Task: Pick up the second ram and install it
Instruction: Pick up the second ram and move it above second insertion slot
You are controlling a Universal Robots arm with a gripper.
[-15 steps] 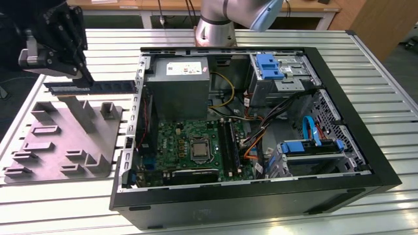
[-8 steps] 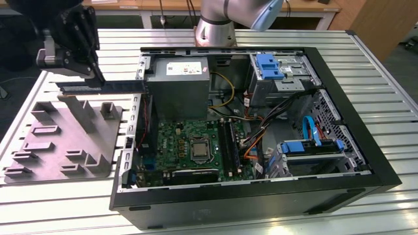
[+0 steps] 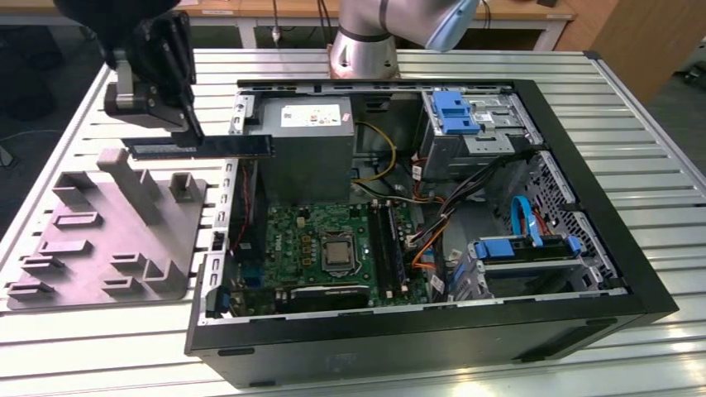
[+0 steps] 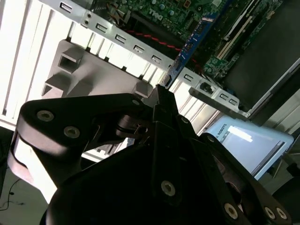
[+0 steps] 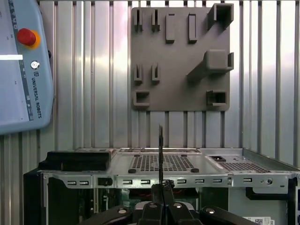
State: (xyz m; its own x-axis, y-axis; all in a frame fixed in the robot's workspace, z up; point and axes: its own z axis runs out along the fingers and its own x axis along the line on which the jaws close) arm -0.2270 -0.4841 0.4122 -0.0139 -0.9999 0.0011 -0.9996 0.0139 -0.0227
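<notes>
You can come in from above: the open case [image 3: 441, 335] leaves the motherboard [image 3: 293, 236] uncovered. The grey power supply [image 3: 309, 153] rises along the board's far side, and cables [image 3: 436, 227] crowd the exterior view's right of it. The grey block [image 3: 99, 240] with its upright tabs stands between the case and the table [image 3: 651, 132] edge at the exterior view's left, near the gripper [image 3: 193, 136] clamping the second ram [image 3: 231, 146].

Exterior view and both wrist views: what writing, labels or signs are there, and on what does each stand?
Teach pendant: maker's lettering near the red button, not quoted here.
Power supply: white label, print too small to read.
Motherboard: white maker's mark, not quoted here.
RAM stick: no print that can be read.
</notes>
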